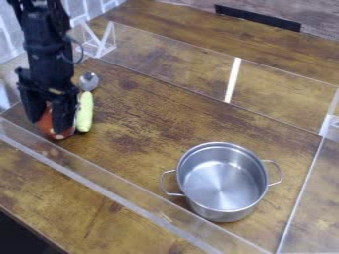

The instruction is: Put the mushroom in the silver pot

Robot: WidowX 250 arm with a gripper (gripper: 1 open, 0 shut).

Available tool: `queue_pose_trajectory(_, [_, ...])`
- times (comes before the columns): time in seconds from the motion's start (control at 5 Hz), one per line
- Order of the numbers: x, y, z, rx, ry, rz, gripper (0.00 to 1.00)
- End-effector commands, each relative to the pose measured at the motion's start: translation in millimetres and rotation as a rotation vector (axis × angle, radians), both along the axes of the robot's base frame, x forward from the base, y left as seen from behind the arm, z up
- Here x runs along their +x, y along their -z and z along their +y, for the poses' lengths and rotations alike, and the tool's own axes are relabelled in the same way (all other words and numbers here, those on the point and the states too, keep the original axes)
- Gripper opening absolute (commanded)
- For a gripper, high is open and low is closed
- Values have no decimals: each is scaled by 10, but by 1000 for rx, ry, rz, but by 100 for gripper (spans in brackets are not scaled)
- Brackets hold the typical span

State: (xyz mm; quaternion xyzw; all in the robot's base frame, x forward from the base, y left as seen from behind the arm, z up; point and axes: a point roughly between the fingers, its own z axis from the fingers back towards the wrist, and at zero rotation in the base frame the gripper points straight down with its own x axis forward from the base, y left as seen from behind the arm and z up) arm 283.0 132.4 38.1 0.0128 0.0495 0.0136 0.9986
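Observation:
My gripper points straight down at the left of the table, lowered over the mushroom. Only part of the reddish-brown cap shows between the black fingers, which stand on either side of it. The frame does not show whether they press on it. The silver pot, round and shiny with two small loop handles, stands empty at the lower right, well away from the gripper.
A spoon with a yellow-green handle lies just right of the mushroom, close to the gripper. A clear plastic wall borders the wooden table along the front and another along the right side.

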Motion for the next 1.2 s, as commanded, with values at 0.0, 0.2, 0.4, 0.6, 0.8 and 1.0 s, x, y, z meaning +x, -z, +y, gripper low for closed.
queue_pose_trajectory(0.0, [60,-53,178,15,13,-58,0])
queue_pose_trajectory(0.2, [46,-189,228,4,21,-75,0])
queue_pose_trajectory(0.4, [45,-335,278,-10,20,-96,0])
queue_pose_trajectory(0.6, [91,-462,299,-23,-21,-120,0])
queue_pose_trajectory(0.8, [140,-514,315,-35,-61,-131,0])
queue_pose_trajectory(1.0, [159,-416,282,-43,-36,-134,0])
